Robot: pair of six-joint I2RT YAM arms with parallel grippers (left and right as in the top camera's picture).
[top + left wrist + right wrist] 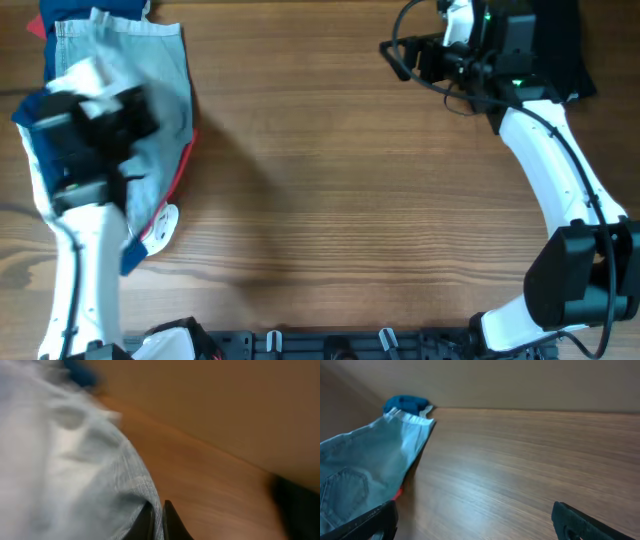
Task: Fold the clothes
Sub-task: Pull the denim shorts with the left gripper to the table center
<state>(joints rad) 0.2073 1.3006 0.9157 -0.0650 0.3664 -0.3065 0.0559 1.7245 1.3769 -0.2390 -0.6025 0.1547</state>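
Observation:
Pale blue denim shorts (160, 90) lie at the far left of the table on a navy garment with red and white parts (160, 225). My left gripper (159, 517) is over them, shut on a fold of the denim (90, 470); its view is blurred. The shorts also show in the right wrist view (365, 465), with a navy bit (405, 403) behind them. My right gripper (475, 520) is at the back, just right of the middle of the table, open wide and empty above bare wood. A black garment (560, 60) lies under the right arm at the back right.
The wooden table (350, 190) spans the middle. The right arm's white links (550, 170) run along the right edge. Black fixtures (330, 345) line the front edge.

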